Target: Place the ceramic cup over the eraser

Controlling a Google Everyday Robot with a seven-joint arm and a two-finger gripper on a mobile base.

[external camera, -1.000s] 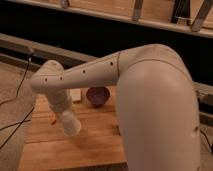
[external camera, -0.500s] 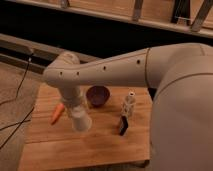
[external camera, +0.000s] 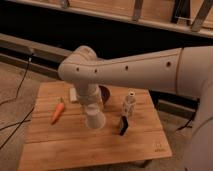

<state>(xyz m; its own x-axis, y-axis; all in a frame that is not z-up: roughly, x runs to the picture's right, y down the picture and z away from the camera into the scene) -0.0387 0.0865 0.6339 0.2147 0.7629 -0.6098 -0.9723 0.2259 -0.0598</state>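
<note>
Shifting rightward since the earlier frames, the arm (external camera: 125,70) is bringing its lower end closer to the eraser (external camera: 123,125), while the things lying on the bench (external camera: 100,147) are keeping their places.

One of each thing is showing: one ceramic cup (external camera: 94,120), one eraser, one orange carrot (external camera: 58,112), one dark purple bowl (external camera: 105,93), one pale beige block (external camera: 73,94) and one white knobbly bottle-shaped figure (external camera: 129,104).

The cup is looking plain, white and tapered, with no handle. It is hanging at the end of the forearm over the middle of the bench, near the eraser's left side and apart from it. Whether it is touching the wood is hard to tell.

The tool (external camera: 93,110) is sitting right above the cup, pressing together and pinching it, though white against white is making the grip hard to trace.

The eraser is standing as a thin black slab just on the near side of the figure. The forearm is covering most of the bowl and part of the block at the far side. The carrot is lying well to the left, and the arm's big shell is running off the right edge.
</note>
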